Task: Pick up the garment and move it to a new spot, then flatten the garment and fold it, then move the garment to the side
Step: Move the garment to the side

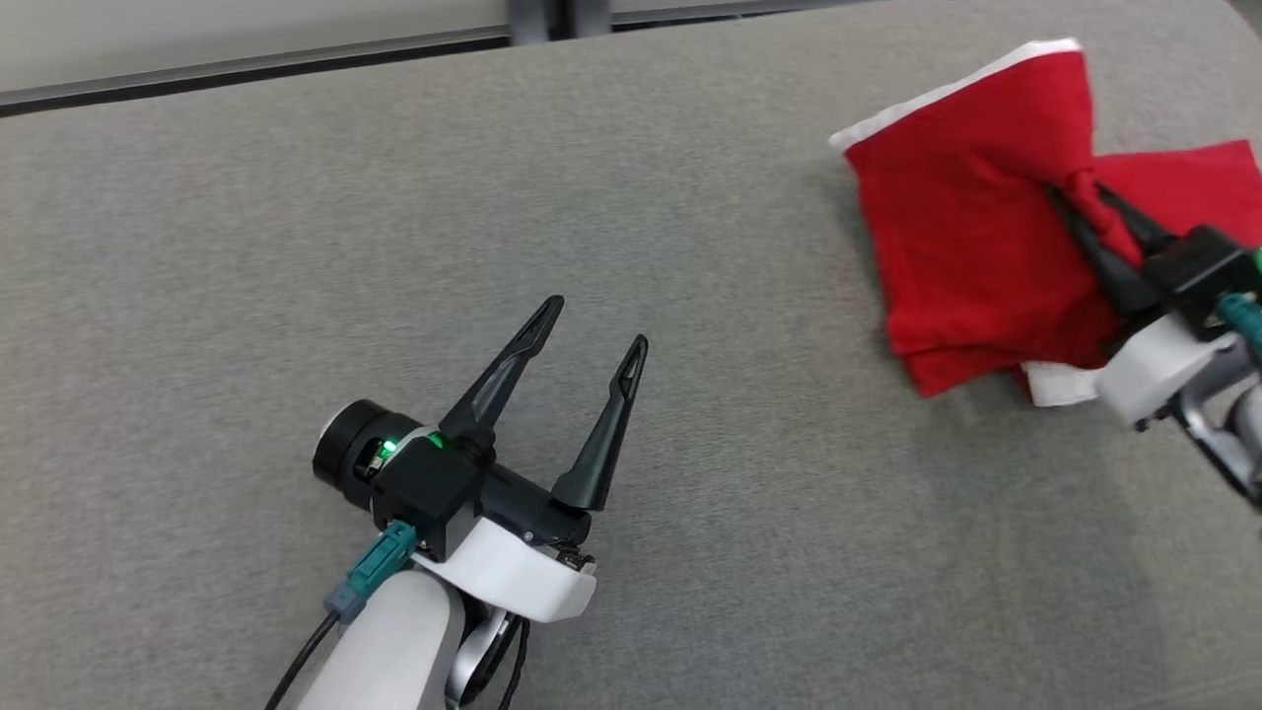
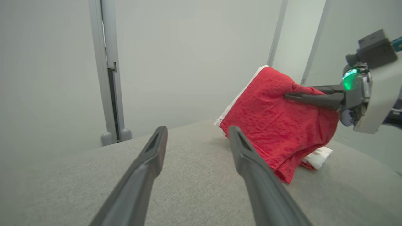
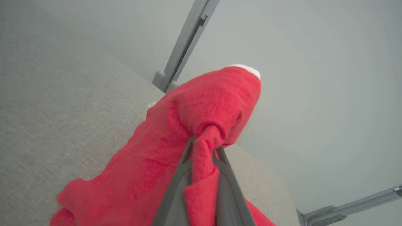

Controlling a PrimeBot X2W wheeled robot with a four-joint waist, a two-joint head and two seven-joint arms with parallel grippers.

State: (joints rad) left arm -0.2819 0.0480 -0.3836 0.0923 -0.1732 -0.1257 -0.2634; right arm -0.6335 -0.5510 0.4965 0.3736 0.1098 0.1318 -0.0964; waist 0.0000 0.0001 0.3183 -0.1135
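The garment [image 1: 961,227] is red cloth with white trim, bunched at the far right of the grey table [image 1: 493,197]. My right gripper [image 1: 1083,189] is shut on a pinched fold of it, lifting part of the cloth off the surface. In the right wrist view the red garment [image 3: 176,150] drapes over the two closed fingers [image 3: 176,188]. The left wrist view shows the garment [image 2: 276,125] raised, with the right gripper [image 2: 287,95] gripping its top. My left gripper [image 1: 596,323] hovers open over the table's middle, holding nothing and well to the left of the cloth.
A pale wall with grey metal posts [image 2: 108,72] stands behind the table's far edge [image 1: 296,69]. Wide bare grey surface lies between my left gripper and the garment.
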